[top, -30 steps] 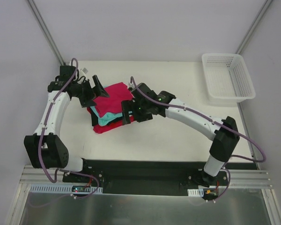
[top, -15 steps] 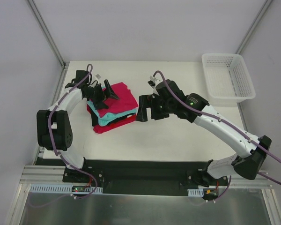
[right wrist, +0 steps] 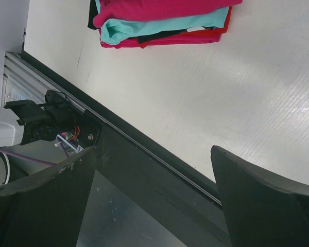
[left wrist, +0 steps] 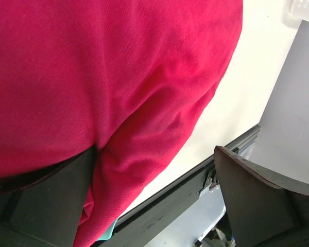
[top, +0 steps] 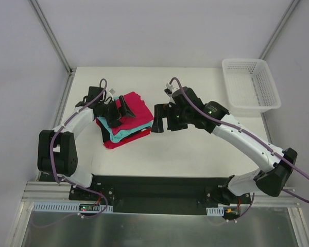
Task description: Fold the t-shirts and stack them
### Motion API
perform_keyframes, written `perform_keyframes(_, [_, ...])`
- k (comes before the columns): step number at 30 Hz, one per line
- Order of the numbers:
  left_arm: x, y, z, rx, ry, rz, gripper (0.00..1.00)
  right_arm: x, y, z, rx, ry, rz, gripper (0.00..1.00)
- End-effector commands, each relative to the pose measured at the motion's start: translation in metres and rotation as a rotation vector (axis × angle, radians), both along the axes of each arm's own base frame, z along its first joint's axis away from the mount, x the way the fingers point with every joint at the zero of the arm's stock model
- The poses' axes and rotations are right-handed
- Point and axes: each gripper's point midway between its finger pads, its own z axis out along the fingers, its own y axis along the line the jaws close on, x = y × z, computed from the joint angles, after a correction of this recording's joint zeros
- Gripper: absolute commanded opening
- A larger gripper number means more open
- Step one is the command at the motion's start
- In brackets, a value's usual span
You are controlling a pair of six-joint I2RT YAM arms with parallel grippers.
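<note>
Top external view: the left end effector [top: 118, 109] and right end effector [top: 161, 118] are held open, empty. The magenta t-shirt [top: 137, 109] at centre-left could be snagged by the left fingers, and its stack [top: 121, 135] pulled askew.

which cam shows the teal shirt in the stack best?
Right wrist: the teal shirt shows as a full band, edge-on, under the pink shirt. Top external shows only a thin teal edge. Left wrist is mostly pink cloth, with a teal sliver at the bottom.
</note>
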Motion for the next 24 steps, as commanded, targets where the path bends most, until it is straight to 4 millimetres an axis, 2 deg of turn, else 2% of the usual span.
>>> perform_keyframes(1, [-0.011, 0.008, 0.006, 0.065, 0.055, 0.015, 0.99, 0.002, 0.002, -0.003, -0.004, 0.01, 0.008, 0.96])
perform_keyframes(6, [0.0, 0.014, 0.031, 0.088, 0.005, 0.037, 0.99, 0.008, 0.012, 0.003, 0.003, -0.039, 0.071, 0.96])
perform_keyframes(9, [0.012, 0.025, 0.057, 0.102, -0.071, 0.072, 0.99, 0.008, 0.012, 0.0, -0.009, -0.041, 0.088, 0.96])
perform_keyframes(10, [0.017, 0.028, 0.074, 0.094, -0.117, 0.085, 0.99, 0.009, 0.012, -0.003, -0.016, -0.035, 0.088, 0.96])
perform_keyframes(12, [0.021, 0.029, 0.093, 0.071, -0.156, 0.101, 0.99, 0.008, 0.011, -0.005, -0.016, -0.033, 0.089, 0.96])
perform_keyframes(13, [0.024, 0.026, 0.109, 0.045, -0.187, 0.099, 0.99, 0.006, 0.01, -0.009, -0.014, -0.023, 0.089, 0.96])
perform_keyframes(15, [0.027, 0.013, 0.127, -0.04, -0.244, 0.059, 0.99, 0.008, 0.009, -0.008, 0.009, -0.023, 0.079, 0.96])
perform_keyframes(18, [0.027, -0.001, 0.125, -0.149, -0.227, 0.033, 0.99, 0.007, 0.004, -0.006, 0.037, -0.021, 0.067, 0.96])
perform_keyframes(21, [0.026, -0.015, 0.101, -0.228, -0.181, 0.001, 0.99, 0.007, 0.0, -0.003, 0.047, -0.023, 0.064, 0.96])
perform_keyframes(22, [0.02, -0.018, 0.084, -0.255, -0.116, 0.0, 0.99, 0.006, -0.001, -0.003, 0.05, -0.021, 0.067, 0.96])
perform_keyframes(24, [0.023, -0.022, 0.076, -0.292, -0.129, -0.013, 0.99, 0.007, -0.004, -0.002, 0.053, -0.023, 0.062, 0.96])
